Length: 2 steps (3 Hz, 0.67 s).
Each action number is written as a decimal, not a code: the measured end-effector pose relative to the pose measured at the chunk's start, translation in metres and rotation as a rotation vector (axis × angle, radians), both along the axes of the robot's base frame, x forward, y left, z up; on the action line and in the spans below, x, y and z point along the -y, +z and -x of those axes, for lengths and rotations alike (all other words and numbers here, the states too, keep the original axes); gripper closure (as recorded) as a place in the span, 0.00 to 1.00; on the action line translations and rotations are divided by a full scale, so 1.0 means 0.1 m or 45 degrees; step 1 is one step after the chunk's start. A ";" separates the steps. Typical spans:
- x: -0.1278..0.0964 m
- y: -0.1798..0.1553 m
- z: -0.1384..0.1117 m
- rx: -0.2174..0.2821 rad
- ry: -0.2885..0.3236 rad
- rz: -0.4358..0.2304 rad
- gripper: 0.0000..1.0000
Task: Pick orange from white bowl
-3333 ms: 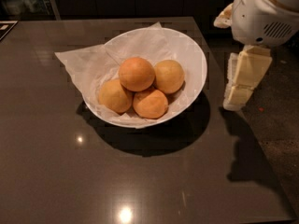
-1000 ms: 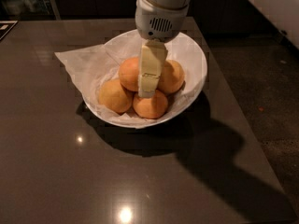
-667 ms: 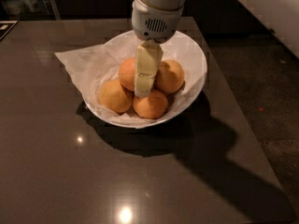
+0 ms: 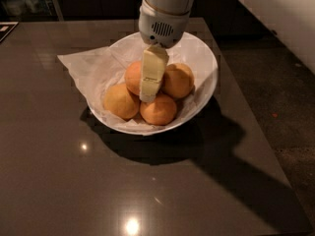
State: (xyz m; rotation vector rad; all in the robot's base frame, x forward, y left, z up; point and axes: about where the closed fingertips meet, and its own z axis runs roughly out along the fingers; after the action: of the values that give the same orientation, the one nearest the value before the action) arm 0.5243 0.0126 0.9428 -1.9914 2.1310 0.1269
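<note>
Over the middle of the white bowl [image 4: 202,53], the gripper [image 4: 148,96] hung pointing straight down, its pale cream lower part in front of the heap of fruit. Its tip was at the place where the fruits met. From this angle I could not tell how wide it stood, nor whether it touched any fruit.

Just to the left of the gripper, and partly hidden behind it, was the orange [image 4: 132,76], round, smooth and of a deep reddish-orange colour. It sat at the back of the heap, a little higher than the others. Three more fruits lay close around it. A yellow-orange fruit [image 4: 179,81] was on the right of the gripper, a paler fruit [image 4: 120,101] was at the front left, and a smaller deep-orange fruit [image 4: 158,110] was at the front, just under the tip. All four touched each other.

Above the cream part was the round grey-white wrist housing [image 4: 164,18] with small vent holes, which went out of view at the top.

The bowl was wide, shallow and glossy, with its rim tilted, and it was lined with crinkled white paper [image 4: 78,65], one corner of which stuck out over the rim on the left. The bowl stood on a dark, shiny table [image 4: 49,161] and threw a broad shadow [image 4: 211,146] to the front right.
</note>
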 end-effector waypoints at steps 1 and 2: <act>-0.04 -0.08 -0.02 -0.035 -0.002 -0.016 0.09; -0.08 -0.20 -0.03 -0.076 -0.007 -0.039 0.19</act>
State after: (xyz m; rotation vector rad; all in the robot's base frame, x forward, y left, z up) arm 0.5269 0.0206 0.9228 -1.9880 2.1572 0.2193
